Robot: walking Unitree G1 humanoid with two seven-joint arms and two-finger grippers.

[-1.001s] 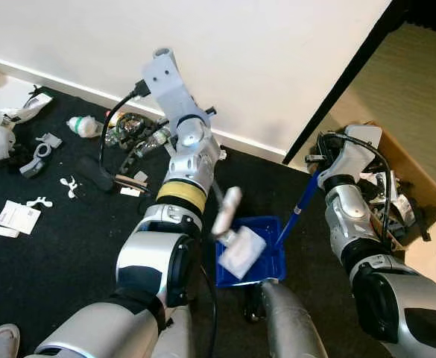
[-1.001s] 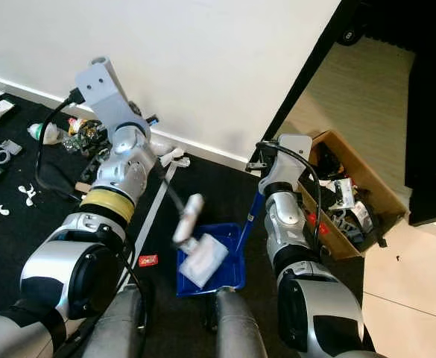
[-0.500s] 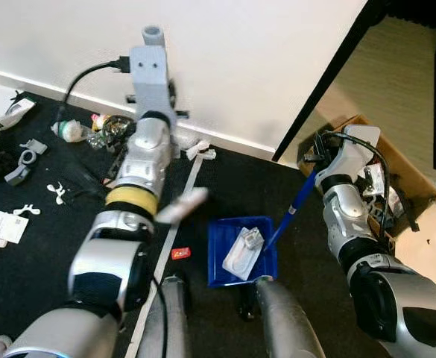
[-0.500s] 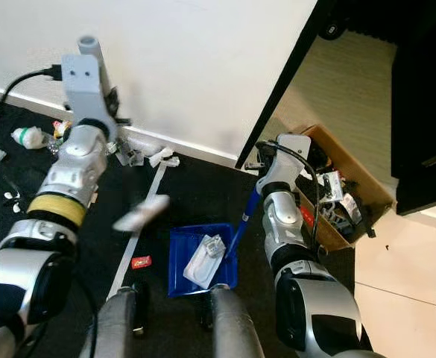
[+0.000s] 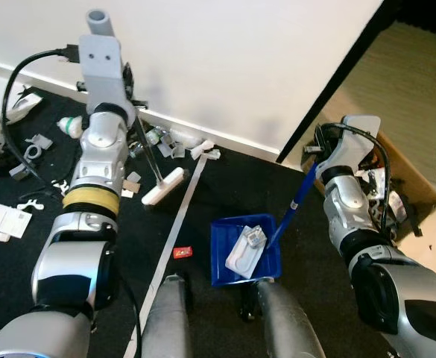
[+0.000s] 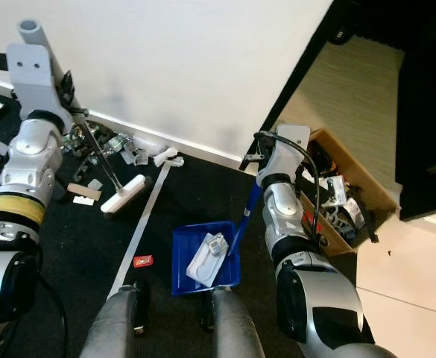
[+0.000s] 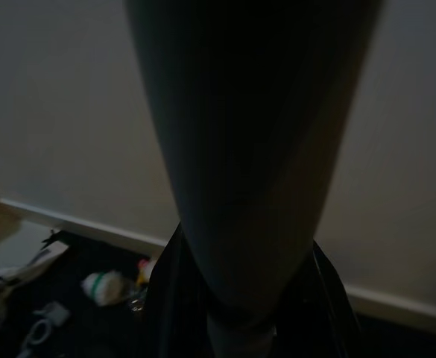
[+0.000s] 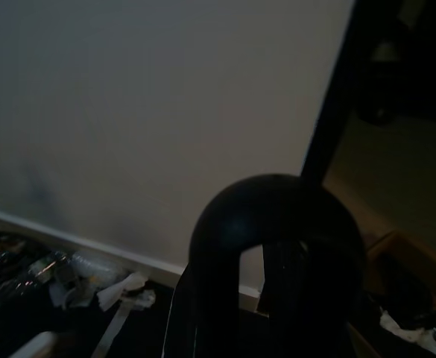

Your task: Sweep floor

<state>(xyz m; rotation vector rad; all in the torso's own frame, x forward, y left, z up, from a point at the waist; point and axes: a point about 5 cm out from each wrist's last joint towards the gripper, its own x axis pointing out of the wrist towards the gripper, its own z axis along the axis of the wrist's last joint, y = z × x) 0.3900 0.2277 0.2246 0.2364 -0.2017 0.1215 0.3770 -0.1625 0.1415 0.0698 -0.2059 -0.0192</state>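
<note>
In the left eye view the left arm reaches toward the wall, and its left gripper [image 5: 132, 112] appears clamped on the thin dark handle of a brush [image 5: 163, 186] whose white head rests on the black floor [image 5: 225, 175] beside a white line. Litter [image 5: 174, 143] lies scattered along the skirting. The blue dustpan [image 5: 245, 251] sits between the robot's legs with a pale wrapper inside.

In the right eye view the right gripper [image 6: 256, 160] sits at the top of the dustpan's long blue handle [image 6: 244, 216], apparently closed on it. A cardboard box [image 6: 344, 190] of clutter stands beside that arm.

The left wrist view is dark; fingers cannot be judged there.

The right wrist view shows a dark rounded shape against the wall.

The brush looks light and stiff; holding high on the handle gives reach but little downward pressure.
</note>
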